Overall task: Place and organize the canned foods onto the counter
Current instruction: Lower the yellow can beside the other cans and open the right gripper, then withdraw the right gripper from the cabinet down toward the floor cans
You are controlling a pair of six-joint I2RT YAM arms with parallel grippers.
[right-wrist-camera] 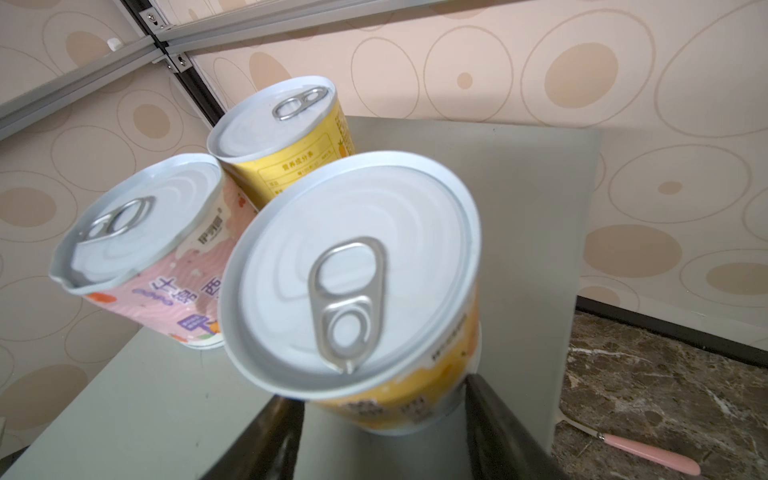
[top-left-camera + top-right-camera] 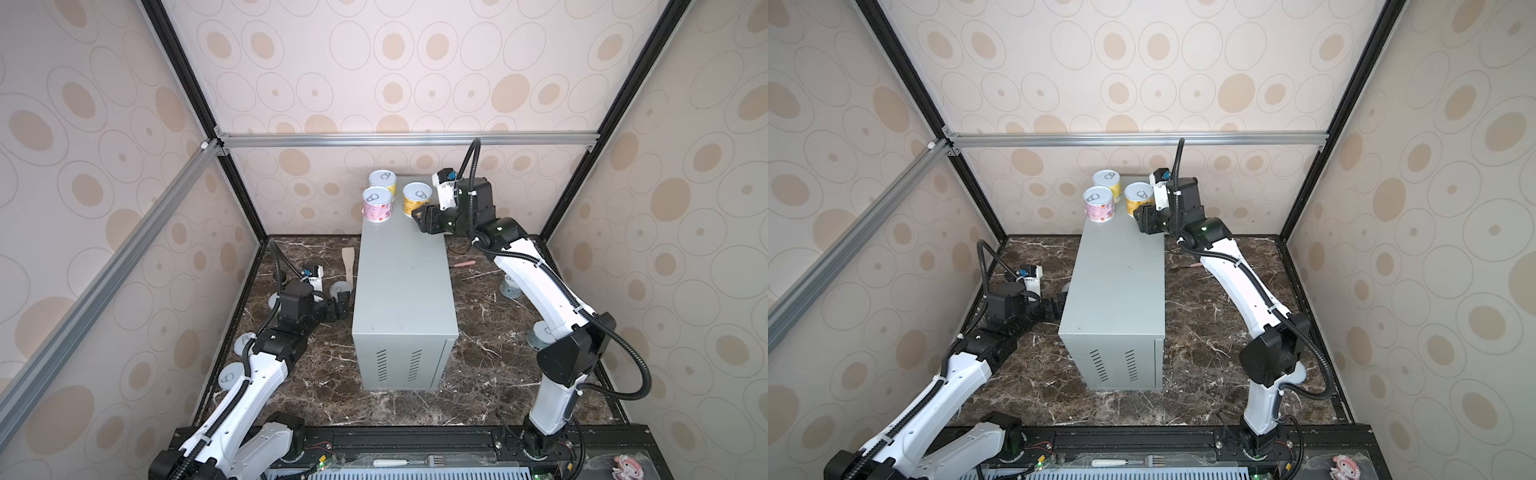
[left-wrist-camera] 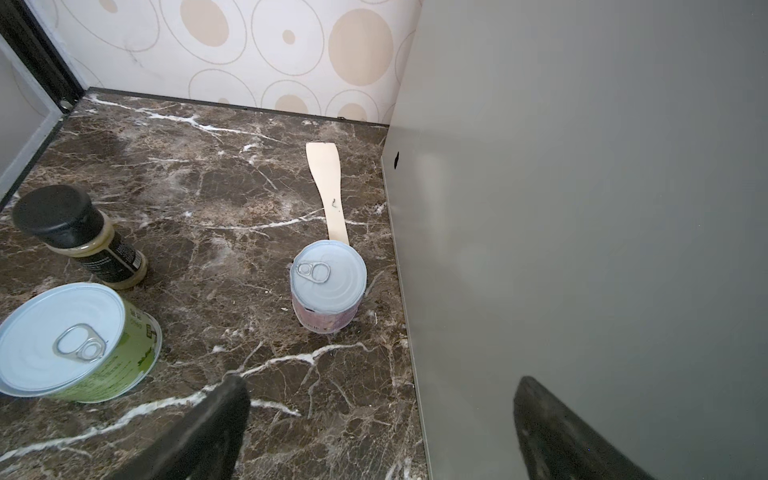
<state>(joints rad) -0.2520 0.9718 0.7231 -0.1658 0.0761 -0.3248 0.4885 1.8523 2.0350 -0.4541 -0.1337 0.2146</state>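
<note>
1. Your right gripper (image 1: 384, 399) is clamped on the orange-print can (image 1: 353, 270). It is at the 12 o'clock end of the counter (image 2: 403, 282) in both top views, at 3 o'clock of the pink can (image 2: 377, 204) and 4 o'clock of the yellow can (image 2: 382, 183).
2. This looks like the set-down of a third can. You cannot tell whether its base touches the top.
3. Next, let go once it sits flat, then back out toward 3 o'clock without nudging its neighbours.
4. Your left gripper (image 3: 382, 382) is spread wide and empty, well above the marble (image 3: 208, 208) at the counter's 9 o'clock side. The floor can (image 3: 328, 286) just ahead looks like your next pick.
</note>
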